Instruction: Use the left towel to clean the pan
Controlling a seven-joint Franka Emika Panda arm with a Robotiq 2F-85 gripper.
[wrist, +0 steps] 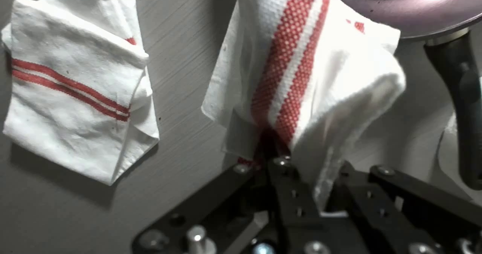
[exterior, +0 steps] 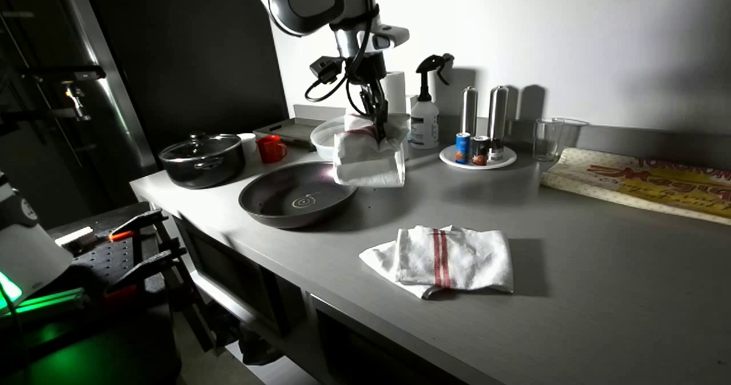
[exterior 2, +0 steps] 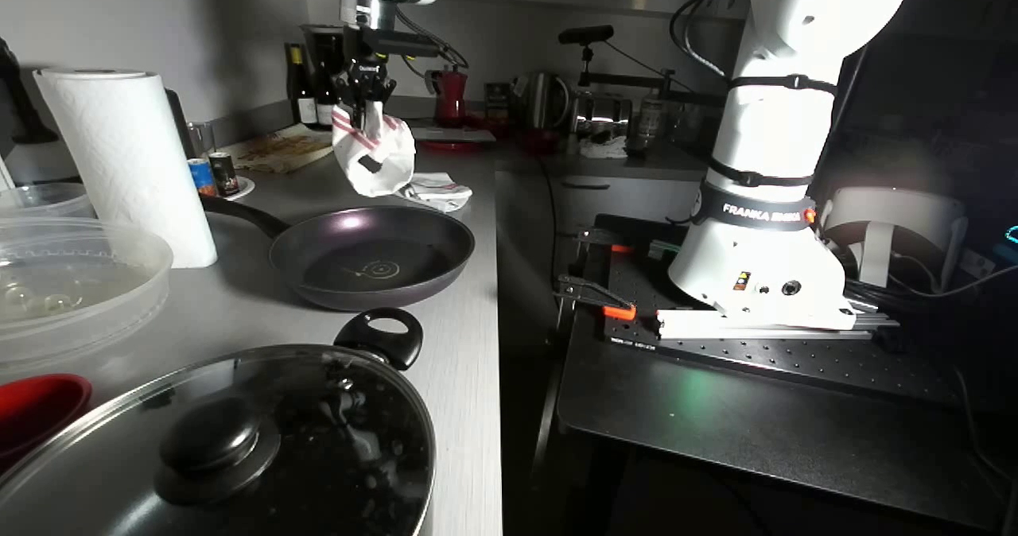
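Wrist view: my black two-finger gripper (wrist: 318, 175) is clamped on a white cloth towel with red stripes (wrist: 297, 77). A folded white cloth towel with a double red stripe (wrist: 75, 86) lies on the flat grey desk (exterior: 599, 293), apart from the held one. In both exterior views, the round dark frying pan (exterior: 285, 199) rests on the desk near the held towel; whether they touch, I cannot tell.

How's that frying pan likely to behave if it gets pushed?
The frying pan sits flat, so it would probably slide rather than roll. Its long handle juts out, so a knock there could swivel it. With walls flaring outward, hard off-centre pressing might tip it.
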